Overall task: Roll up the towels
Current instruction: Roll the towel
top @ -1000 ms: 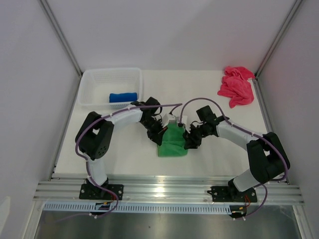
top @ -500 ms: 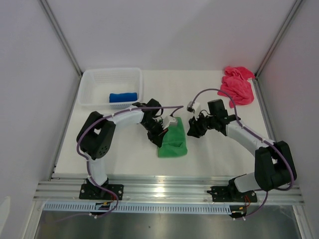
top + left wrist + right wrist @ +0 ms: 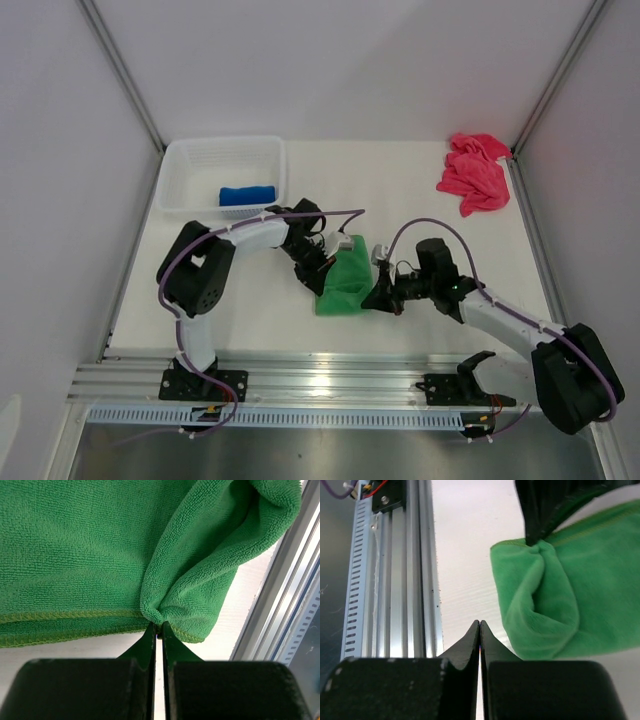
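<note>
**Tech A:** Report jaw state, left side first.

**Tech B:** Closed hard at the left gripper point(image 3: 158, 627), with a bunched fold of the soft green microfibre cloth towel point(image 3: 100, 545) pinched between the tips at its stitched hem. Closed also at the right gripper point(image 3: 479, 625), fingertip to fingertip, nothing between. Nearest corner of the same towel just to the left of those tips and slightly ahead, apparently not touching.

**Tech A:** Locate the remaining task items, working outward.

**Tech B:** Beyond the left jaws, farther from the bases and to the left: small royal blue cloth towel point(image 3: 246, 195), already a tight roll, lying inside the white plastic slatted basket point(image 3: 180, 160). Well apart from the right jaws, at the far right corner of the white table point(image 3: 250, 320): pink cloth towel point(image 3: 474, 172), crumpled in a loose heap.

**Tech A:** Assess progress.

**Tech B:** Judged one of three done: blue rolled and in the basket. Green doubled over, not yet a roll; judged the step in hand. Pink not started.

**Tech A:** Describe arm pose.

**Tech B:** Left arm point(image 3: 240, 237) bent at the elbow, reaching inward, wrist low at the green towel's left edge. Right arm point(image 3: 500, 315) stretched low across the table from its base, wrist near the surface, tips aimed at the towel's near right corner.
</note>
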Action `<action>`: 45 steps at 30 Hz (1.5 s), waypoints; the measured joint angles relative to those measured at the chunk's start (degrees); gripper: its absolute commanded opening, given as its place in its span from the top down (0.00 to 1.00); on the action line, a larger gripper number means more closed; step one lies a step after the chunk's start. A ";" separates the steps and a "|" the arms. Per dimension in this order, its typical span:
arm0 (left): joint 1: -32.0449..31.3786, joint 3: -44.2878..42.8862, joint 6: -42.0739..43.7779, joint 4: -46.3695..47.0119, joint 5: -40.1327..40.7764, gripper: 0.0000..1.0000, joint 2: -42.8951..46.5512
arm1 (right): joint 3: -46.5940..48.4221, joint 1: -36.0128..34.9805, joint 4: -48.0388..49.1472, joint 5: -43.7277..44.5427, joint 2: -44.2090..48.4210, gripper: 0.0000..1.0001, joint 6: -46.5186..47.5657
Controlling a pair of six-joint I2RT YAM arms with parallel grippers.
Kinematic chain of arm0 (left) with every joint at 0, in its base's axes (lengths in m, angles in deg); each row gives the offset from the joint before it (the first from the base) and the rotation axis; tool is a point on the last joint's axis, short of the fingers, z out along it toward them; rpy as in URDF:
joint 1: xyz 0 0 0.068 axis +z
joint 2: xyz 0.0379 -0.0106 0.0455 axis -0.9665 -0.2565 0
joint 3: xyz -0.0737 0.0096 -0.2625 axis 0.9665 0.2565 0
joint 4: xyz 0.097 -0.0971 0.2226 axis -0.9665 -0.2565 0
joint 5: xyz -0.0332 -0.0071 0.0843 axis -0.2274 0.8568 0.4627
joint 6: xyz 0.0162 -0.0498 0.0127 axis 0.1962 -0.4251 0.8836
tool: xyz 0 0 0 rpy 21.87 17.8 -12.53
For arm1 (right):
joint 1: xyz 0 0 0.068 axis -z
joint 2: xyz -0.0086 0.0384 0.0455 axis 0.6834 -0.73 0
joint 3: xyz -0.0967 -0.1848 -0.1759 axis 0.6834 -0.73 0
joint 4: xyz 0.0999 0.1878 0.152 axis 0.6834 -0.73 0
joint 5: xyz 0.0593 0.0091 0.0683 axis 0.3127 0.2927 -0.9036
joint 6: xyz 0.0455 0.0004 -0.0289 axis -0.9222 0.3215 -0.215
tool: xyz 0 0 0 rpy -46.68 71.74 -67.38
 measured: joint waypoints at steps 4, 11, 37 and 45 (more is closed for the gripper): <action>0.17 0.00 -0.72 0.11 0.17 0.99 -0.44 | -0.74 -3.30 5.70 -0.81 -3.78 1.00 -0.24; 0.28 0.00 -1.20 0.17 0.42 1.00 -0.63 | -0.63 -6.51 12.66 2.27 -10.99 1.00 -0.24; 0.28 -1.42 -1.09 0.04 4.85 0.75 -0.76 | 0.52 -1.11 27.50 8.39 -25.05 1.00 -13.16; 0.33 -5.33 -0.74 -0.35 6.75 0.63 -0.66 | 0.52 -1.05 28.00 9.16 -26.10 1.00 -14.71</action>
